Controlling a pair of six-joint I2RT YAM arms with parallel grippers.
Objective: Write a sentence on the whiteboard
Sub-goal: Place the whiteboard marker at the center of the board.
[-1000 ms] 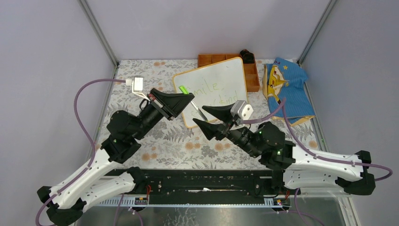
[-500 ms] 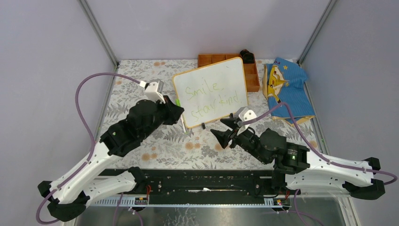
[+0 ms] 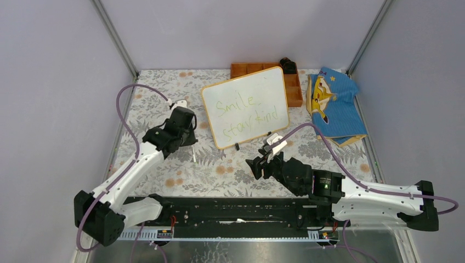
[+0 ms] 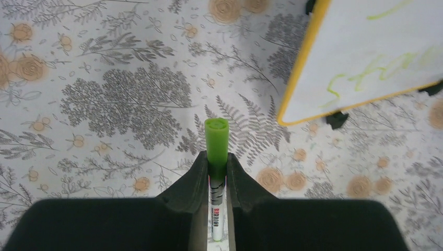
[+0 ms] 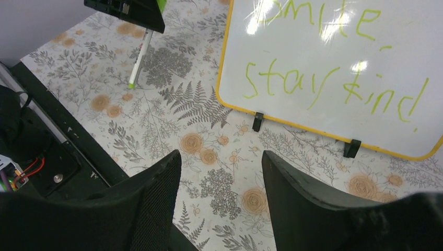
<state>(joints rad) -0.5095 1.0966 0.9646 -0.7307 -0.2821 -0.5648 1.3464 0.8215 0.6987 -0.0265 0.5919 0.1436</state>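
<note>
The whiteboard (image 3: 245, 107) stands tilted at the back centre on small black feet. The sentence (image 3: 249, 112), "Smile stay kind", is on it in yellow-green, in two lines. In the left wrist view only the whiteboard's (image 4: 365, 47) lower corner shows. My left gripper (image 3: 188, 143) hangs left of the board, apart from it, and is shut on a marker (image 4: 217, 137) with a green cap. The marker's white barrel (image 5: 138, 60) slants down toward the table. My right gripper (image 5: 219, 157) is open and holds nothing, in front of the whiteboard's (image 5: 334, 47) lower edge.
An orange compartment tray (image 3: 294, 90) sits behind the board's right side, with a black object (image 3: 287, 64) at its far end. A blue cloth with a yellow figure (image 3: 334, 104) lies at the right. A black rail (image 3: 236, 211) runs along the near edge.
My left gripper has swung left off the board, keeping the marker. The right gripper has drawn back from the board's lower edge toward the near side, still open. The writing now shows in full.
</note>
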